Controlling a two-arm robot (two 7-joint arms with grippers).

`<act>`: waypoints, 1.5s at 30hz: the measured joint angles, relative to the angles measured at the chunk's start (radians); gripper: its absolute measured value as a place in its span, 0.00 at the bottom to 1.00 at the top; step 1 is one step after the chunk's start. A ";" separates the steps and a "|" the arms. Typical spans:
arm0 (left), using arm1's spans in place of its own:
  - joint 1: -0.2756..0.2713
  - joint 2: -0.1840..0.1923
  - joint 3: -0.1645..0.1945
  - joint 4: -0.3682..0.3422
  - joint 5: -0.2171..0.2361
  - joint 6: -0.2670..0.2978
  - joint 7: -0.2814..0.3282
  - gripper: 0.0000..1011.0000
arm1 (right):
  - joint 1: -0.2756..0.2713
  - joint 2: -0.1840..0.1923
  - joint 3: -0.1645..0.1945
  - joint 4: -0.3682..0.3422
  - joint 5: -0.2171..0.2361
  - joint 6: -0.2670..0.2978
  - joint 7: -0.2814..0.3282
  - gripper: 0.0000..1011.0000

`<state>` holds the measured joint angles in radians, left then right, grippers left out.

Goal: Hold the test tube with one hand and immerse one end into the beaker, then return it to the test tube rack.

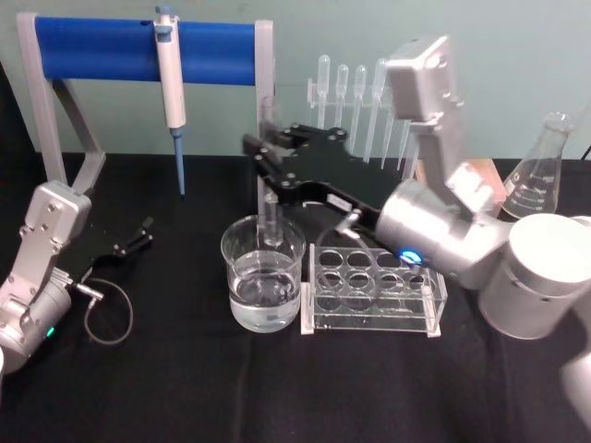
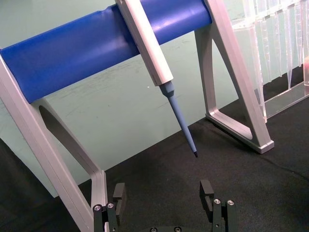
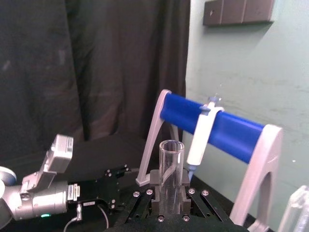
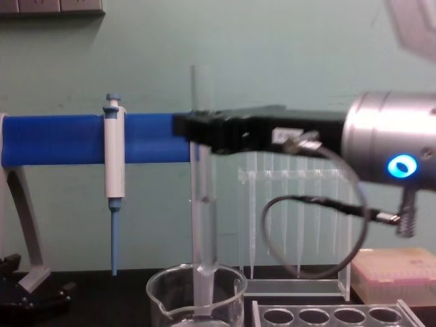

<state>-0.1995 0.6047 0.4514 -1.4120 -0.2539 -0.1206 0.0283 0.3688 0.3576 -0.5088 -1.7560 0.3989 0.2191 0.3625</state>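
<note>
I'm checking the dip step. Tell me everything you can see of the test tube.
The test tube is a thin, clear glass cylinder with an open rim on top, seemingly empty. It stands upright, clamped near its upper part by the right hand, black jaws closed on its sides. Its lower end hangs inside the beaker, below the rim; whether it reaches the liquid is unclear.

"How deep does the test tube [image 4: 204, 225] sit in the beaker [image 4: 231, 289]?"

"Cannot tell from the chest. Below the right gripper [image 4: 197, 133], the view's edge cuts off the beaker's base, and the tube's tip blurs."

"From the wrist?"

"The jaws hide everything below their grip."
</note>
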 joint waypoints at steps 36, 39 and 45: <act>0.000 0.000 0.000 0.000 0.000 0.000 0.000 0.99 | -0.083 -0.136 -0.017 0.283 -0.162 -0.247 -0.006 0.22; 0.000 0.000 0.000 0.000 0.000 0.000 0.000 0.99 | -0.089 -0.138 -0.013 0.280 -0.167 -0.245 -0.005 0.22; 0.000 0.000 0.000 0.000 0.000 0.000 0.000 0.99 | -0.088 -0.138 -0.014 0.280 -0.166 -0.245 -0.004 0.22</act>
<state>-0.1995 0.6047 0.4514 -1.4120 -0.2539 -0.1205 0.0283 0.2809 0.2201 -0.5231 -1.4762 0.2327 -0.0260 0.3586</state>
